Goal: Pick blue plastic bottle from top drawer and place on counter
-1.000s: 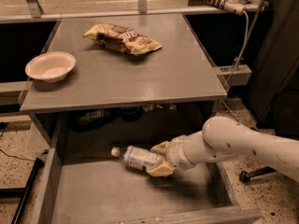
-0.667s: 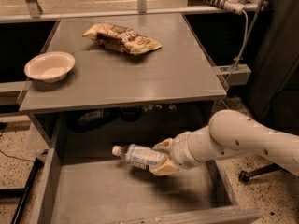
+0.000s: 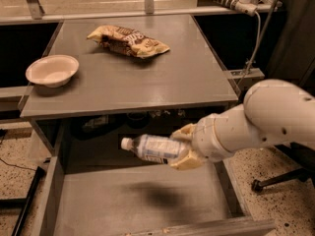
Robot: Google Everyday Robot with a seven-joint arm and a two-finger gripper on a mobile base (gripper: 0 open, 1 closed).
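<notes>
The blue plastic bottle [image 3: 153, 149] is clear with a pale blue-and-white label and a white cap pointing left. My gripper [image 3: 185, 147] is shut on its right end and holds it level in the air above the open top drawer [image 3: 123, 200], which casts the bottle's shadow on its grey bottom. My white arm reaches in from the right. The counter [image 3: 147, 77] is the grey desk top just behind and above the bottle.
A yellow-brown snack bag [image 3: 128, 40] lies at the back middle of the counter. A white bowl [image 3: 52, 71] sits at its left edge. A power strip with a cable [image 3: 236, 1] hangs at the back right. A chair base [image 3: 275, 181] stands on the floor at right.
The gripper has lifted the bottle off the drawer bottom and now holds it higher, above the drawer. The arm has risen with it.
</notes>
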